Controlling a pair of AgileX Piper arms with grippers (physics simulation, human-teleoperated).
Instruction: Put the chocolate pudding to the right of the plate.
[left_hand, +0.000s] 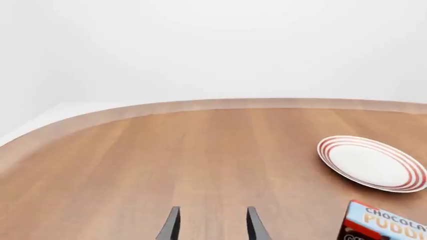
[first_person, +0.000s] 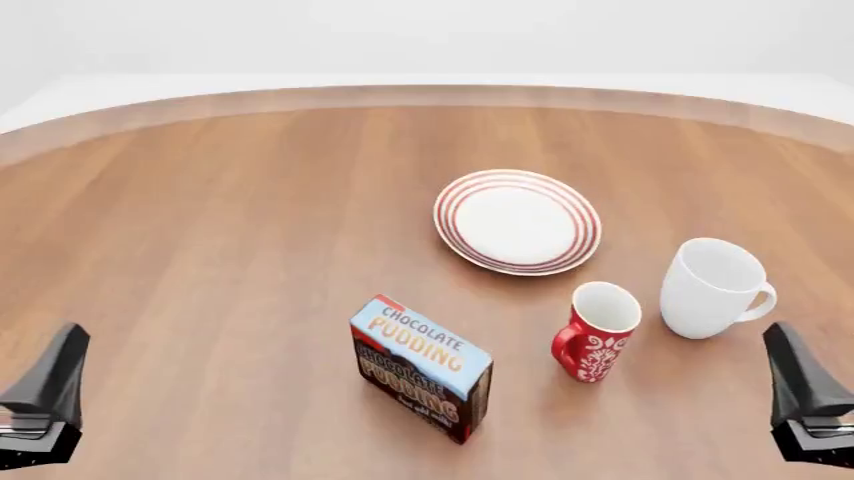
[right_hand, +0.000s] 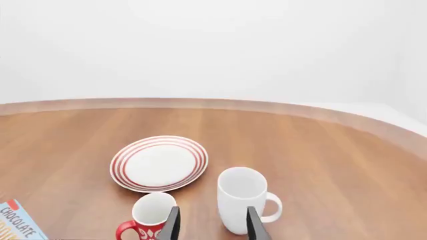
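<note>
Upright chocolate pudding (first_person: 420, 366) near-left of plate (first_person: 517, 222)

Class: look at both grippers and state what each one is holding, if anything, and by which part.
Nothing is held. The left gripper and right gripper are both open and empty; the chocolate pudding stands untouched on the table.

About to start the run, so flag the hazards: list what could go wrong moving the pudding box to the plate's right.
1. The white mug and red mug stand near the plate's right side, so the chocolate pudding could knock them.
2. The carton stands upright at an angle; a misaligned pincer might tip it.
3. Both pincers, left and right, are far from it.
</note>
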